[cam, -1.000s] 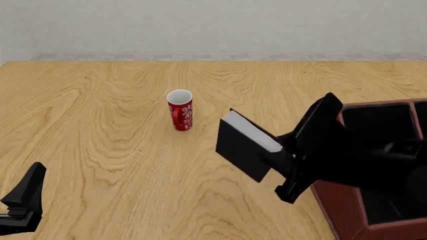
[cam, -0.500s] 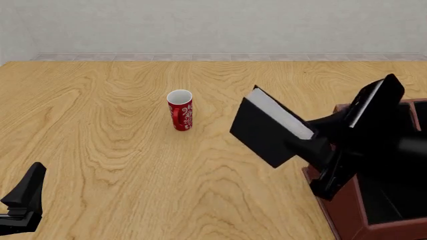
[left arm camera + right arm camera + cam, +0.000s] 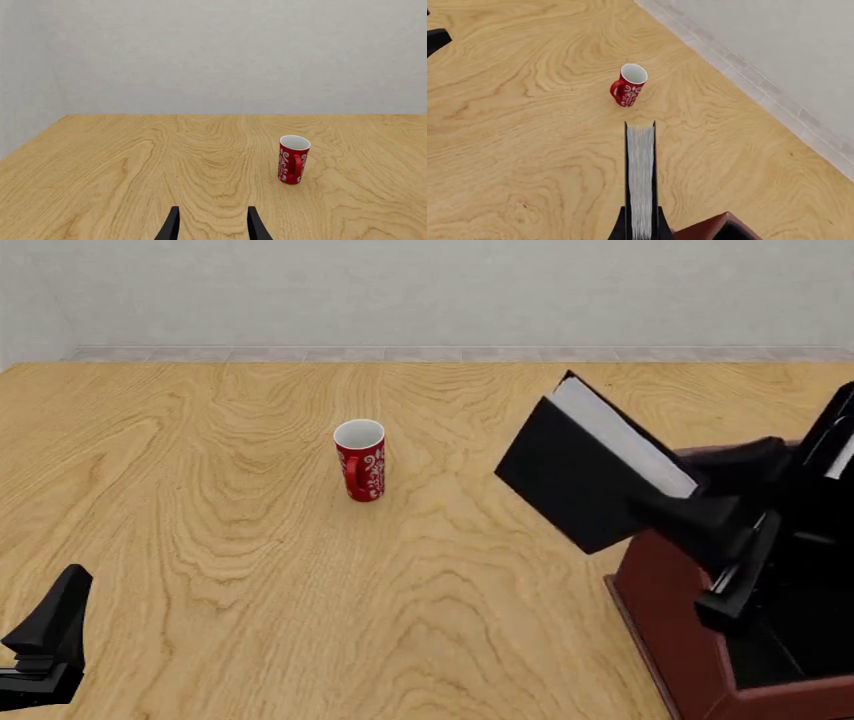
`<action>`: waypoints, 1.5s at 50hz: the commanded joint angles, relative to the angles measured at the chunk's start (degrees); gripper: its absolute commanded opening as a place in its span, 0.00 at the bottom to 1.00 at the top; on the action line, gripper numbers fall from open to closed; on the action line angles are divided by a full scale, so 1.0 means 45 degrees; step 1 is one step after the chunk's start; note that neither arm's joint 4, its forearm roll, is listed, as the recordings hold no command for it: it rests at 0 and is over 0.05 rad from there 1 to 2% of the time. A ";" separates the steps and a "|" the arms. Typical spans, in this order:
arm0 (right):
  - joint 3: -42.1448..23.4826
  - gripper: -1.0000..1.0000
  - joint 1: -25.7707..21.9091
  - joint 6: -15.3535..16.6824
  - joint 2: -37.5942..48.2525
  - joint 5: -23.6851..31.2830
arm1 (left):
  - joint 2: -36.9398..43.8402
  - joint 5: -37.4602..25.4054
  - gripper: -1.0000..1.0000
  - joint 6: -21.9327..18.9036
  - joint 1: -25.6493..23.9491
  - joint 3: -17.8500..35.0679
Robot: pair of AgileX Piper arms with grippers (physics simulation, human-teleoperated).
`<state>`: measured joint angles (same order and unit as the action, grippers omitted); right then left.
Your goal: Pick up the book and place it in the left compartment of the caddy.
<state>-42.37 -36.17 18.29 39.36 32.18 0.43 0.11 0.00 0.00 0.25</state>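
Note:
The black book (image 3: 587,475) with white page edges hangs tilted in the air, its lower corner just over the caddy's near-left wall (image 3: 663,612). My right gripper (image 3: 674,512) is shut on the book's lower end. In the right wrist view the book (image 3: 640,175) shows edge-on between the fingers (image 3: 620,231), with a caddy corner (image 3: 715,231) below. My right arm covers most of the left compartment (image 3: 770,665), leaving only a black strip visible. Low at the near left, my left gripper (image 3: 47,640) is open and holds nothing, as the left wrist view (image 3: 213,227) also shows.
A red cup with white pattern (image 3: 360,460) stands upright mid-table, left of the book; it also appears as the cup (image 3: 293,160) and the cup (image 3: 629,85) in the wrist views. A grey wall closes off the far table edge.
The right gripper has carried the book upward and to the right, from beside the caddy to over its left wall. The left arm and the cup have not moved.

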 commanded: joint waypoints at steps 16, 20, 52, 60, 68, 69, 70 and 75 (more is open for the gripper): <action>-0.1091 0.00 0.1361 0.0215 -0.1757 0.2090 | 0.0000 0.0000 1.00 0.0000 0.0000 0.0000; -0.1207 0.00 0.1535 0.0286 -0.2003 0.2382 | 0.0000 0.0000 1.00 0.0000 0.0000 0.0000; -0.2414 0.00 0.2305 0.0946 -0.3454 0.4042 | 0.0000 0.0000 1.00 0.0000 0.0000 0.0000; -0.2587 0.00 0.2305 0.1042 -0.3613 0.4233 | 0.0000 0.0000 1.00 0.0000 0.0000 0.0000; -0.2812 0.00 0.2459 0.1152 -0.3870 0.4621 | 0.0000 0.0000 1.00 0.0000 0.0000 0.0000; -0.2837 0.00 0.2482 0.1168 -0.3903 0.4687 | 0.0000 0.0000 1.00 0.0000 0.0000 0.0000; -0.2869 0.00 0.2480 0.1174 -0.3932 0.4743 | 0.0000 0.0000 1.00 0.0000 0.0000 0.0000; -0.3091 0.00 0.2607 0.1232 -0.4034 0.5016 | 0.0000 0.0000 1.00 0.0000 0.0000 0.0000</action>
<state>-54.26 -25.17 24.53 22.42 53.07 0.43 0.11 0.00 0.00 0.25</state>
